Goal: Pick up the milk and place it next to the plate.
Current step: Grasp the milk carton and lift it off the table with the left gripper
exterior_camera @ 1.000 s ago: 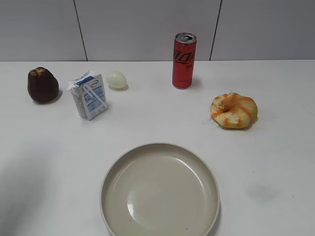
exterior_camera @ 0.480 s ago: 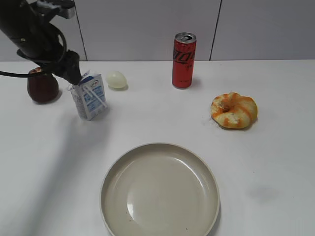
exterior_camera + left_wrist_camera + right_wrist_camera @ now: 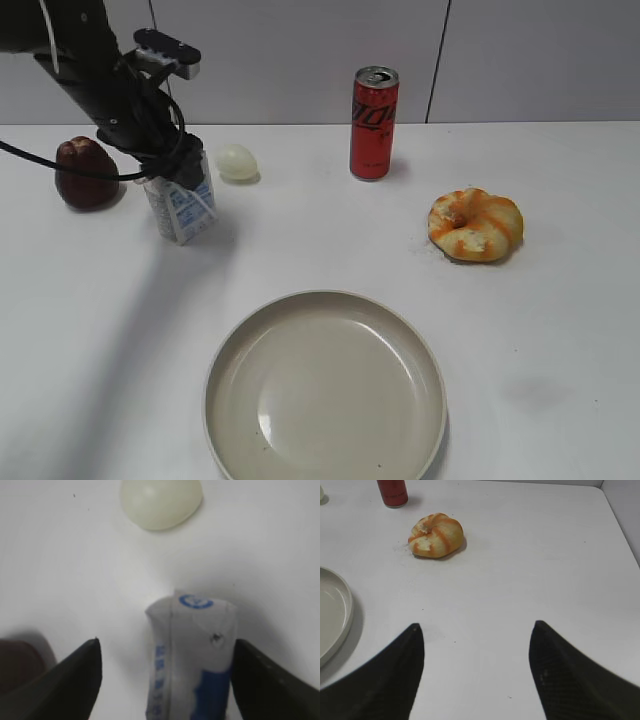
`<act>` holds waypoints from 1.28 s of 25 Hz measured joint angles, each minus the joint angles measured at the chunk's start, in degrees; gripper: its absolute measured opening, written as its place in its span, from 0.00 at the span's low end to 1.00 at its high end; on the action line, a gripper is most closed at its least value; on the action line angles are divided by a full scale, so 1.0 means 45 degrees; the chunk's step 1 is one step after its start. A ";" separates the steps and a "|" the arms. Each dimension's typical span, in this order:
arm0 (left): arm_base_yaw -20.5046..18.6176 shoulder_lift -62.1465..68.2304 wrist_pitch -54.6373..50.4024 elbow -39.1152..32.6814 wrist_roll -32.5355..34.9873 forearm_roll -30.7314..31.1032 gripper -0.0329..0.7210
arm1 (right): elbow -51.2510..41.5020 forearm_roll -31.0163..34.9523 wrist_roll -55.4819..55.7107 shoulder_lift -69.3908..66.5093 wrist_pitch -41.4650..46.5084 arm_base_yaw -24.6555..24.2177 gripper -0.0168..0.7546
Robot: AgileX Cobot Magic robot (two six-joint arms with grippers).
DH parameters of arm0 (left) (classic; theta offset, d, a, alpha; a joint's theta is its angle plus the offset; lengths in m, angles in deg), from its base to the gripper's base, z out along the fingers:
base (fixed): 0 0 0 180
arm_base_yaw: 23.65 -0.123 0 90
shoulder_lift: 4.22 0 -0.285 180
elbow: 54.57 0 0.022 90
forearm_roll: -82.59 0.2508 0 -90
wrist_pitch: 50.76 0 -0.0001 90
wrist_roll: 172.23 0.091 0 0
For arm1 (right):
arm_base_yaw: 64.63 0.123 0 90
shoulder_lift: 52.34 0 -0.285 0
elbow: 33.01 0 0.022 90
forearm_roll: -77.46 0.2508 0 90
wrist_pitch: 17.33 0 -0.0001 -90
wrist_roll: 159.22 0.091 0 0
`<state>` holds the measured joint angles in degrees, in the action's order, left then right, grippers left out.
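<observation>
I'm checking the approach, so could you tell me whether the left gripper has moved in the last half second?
Yes. The left gripper has shifted right and down, away from the dark fruit, over the milk.

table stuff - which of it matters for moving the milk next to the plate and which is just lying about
In the job:
milk carton, between the open left pincer's fingers
plate

Lying about:
red can
glazed pastry
pale egg-shaped thing
dark brown fruit-like thing
</observation>
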<state>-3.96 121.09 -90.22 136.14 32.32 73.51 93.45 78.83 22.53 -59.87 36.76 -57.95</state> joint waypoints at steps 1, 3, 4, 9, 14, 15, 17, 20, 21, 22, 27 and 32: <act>0.0000 0.0081 0.0196 0.0000 0.0000 0.0028 0.82 | 0.0000 0.0000 0.0000 0.0000 0.0000 0.0000 0.67; 0.0000 0.0190 0.0488 0.0000 0.0000 0.0042 0.79 | 0.0000 0.0000 0.0000 0.0000 0.0000 0.0000 0.67; 0.0000 0.0263 0.0516 0.0000 0.0000 0.0042 0.78 | 0.0000 0.0000 0.0000 0.0000 0.0000 0.0000 0.67; 0.0019 0.0475 0.0472 0.0011 0.0000 -0.0032 0.76 | 0.0000 0.0000 0.0000 0.0000 0.0000 0.0000 0.67; 0.0019 0.0545 -0.0049 0.0011 0.0000 -0.0064 0.72 | 0.0000 0.0000 0.0000 0.0000 0.0000 0.0000 0.67; 0.0019 0.0545 -0.0100 0.0011 0.0000 -0.0064 0.69 | 0.0000 0.0000 0.0000 0.0000 0.0000 0.0000 0.67; 0.0019 0.0545 -0.0216 0.0011 0.0000 -0.0079 0.61 | 0.0000 0.0000 0.0000 0.0000 0.0000 0.0000 0.67; 0.0083 0.0532 -0.0374 0.0011 0.0000 -0.0092 0.45 | 0.0000 0.0000 0.0000 0.0000 0.0000 0.0000 0.67; 0.0133 0.0480 -0.0392 0.0011 0.0000 -0.0065 0.42 | 0.0000 0.0000 0.0000 0.0000 0.0000 0.0000 0.67; 0.0196 0.0394 -0.0430 0.0011 0.0000 0.0004 0.41 | 0.0000 0.0000 0.0000 0.0000 0.0000 0.0000 0.67; 0.1258 -0.0300 -0.0629 0.0011 0.0146 0.1612 0.41 | 0.0000 0.0000 0.0000 0.0000 0.0000 0.0000 0.67; 0.3085 -0.0942 -0.0481 0.0011 0.1320 0.2335 0.41 | 0.0000 0.0000 0.0000 0.0000 0.0000 0.0000 0.67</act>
<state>9.92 116.85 -92.38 136.18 38.26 84.01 93.45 78.83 22.53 -59.87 36.76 -57.95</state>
